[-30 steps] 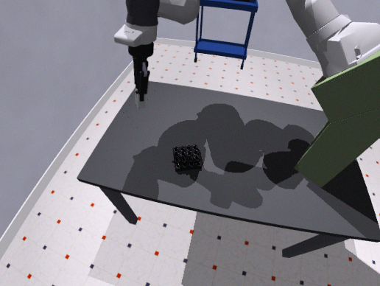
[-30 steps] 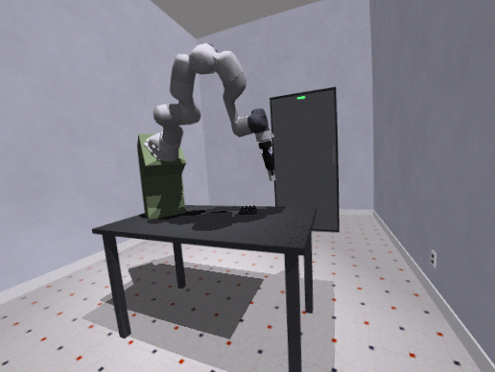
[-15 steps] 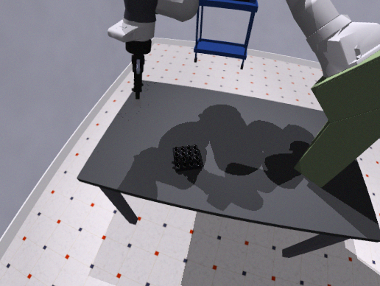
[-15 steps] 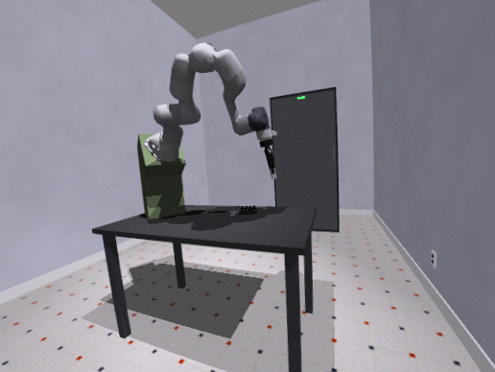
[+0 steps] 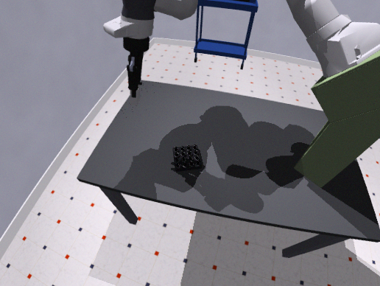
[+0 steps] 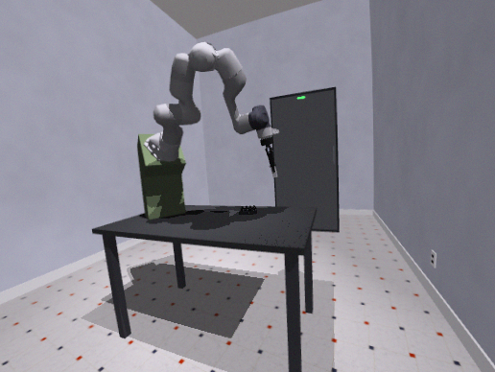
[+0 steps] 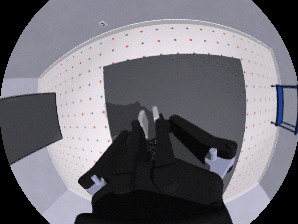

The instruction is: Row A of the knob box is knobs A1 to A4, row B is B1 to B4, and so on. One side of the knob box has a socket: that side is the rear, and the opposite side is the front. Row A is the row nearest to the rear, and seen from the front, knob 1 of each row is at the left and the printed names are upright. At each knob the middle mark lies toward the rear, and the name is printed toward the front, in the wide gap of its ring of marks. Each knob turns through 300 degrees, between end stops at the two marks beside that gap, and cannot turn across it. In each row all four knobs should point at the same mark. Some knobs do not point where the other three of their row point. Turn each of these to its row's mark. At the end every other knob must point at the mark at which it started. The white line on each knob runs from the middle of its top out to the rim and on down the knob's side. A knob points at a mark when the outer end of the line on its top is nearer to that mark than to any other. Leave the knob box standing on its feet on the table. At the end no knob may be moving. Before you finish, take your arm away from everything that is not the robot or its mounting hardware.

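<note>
The knob box (image 5: pixel 188 158) is a small black box with rows of dark knobs, standing on the dark table (image 5: pixel 228 155) near its middle, in shadow. It shows small and far in the exterior view (image 6: pixel 247 210). The knob lines and printed names are too small to read. My gripper (image 5: pixel 133 94) hangs high in the air over the table's far left corner, well away from the box. It also shows in the exterior view (image 6: pixel 274 174). In the wrist view the fingers are nearly together with nothing between them, and the box is hidden behind them.
A green pedestal (image 5: pixel 342 121) carrying the arm's base stands on the table's right side. A blue rack (image 5: pixel 224 29) stands on the floor beyond the table. A dark door (image 6: pixel 305 158) is in the back wall.
</note>
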### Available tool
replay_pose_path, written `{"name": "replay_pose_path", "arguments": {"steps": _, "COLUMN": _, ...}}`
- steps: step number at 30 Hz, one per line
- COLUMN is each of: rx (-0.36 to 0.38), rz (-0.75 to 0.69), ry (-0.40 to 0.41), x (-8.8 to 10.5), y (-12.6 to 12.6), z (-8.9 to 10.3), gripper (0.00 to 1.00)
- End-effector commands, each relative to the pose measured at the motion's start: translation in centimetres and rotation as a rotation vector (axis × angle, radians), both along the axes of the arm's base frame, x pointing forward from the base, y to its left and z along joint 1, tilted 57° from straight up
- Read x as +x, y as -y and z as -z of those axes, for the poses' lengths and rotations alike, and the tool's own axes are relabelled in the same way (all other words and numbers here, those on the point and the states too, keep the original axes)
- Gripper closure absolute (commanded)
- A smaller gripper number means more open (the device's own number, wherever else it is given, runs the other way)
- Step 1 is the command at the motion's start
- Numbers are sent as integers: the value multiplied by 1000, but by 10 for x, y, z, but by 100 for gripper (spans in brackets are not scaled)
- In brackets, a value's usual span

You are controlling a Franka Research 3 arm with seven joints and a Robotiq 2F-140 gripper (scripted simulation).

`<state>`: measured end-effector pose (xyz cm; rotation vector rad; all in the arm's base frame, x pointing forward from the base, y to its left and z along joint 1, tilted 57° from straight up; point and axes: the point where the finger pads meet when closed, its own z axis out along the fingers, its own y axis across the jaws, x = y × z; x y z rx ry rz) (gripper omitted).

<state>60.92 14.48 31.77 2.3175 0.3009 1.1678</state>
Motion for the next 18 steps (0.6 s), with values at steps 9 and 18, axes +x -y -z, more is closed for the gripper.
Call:
{"name": "replay_pose_path", "arguments": {"steps": 9, "rx": 187, "rz": 109, "ry": 109, "x": 0, "y": -7, "z": -4, "gripper": 88}}
{"name": "replay_pose_path", "arguments": {"steps": 18, "rx": 307, "rz": 178, "ry": 170, "x": 0, "y": -13, "z": -7, "gripper": 88}}
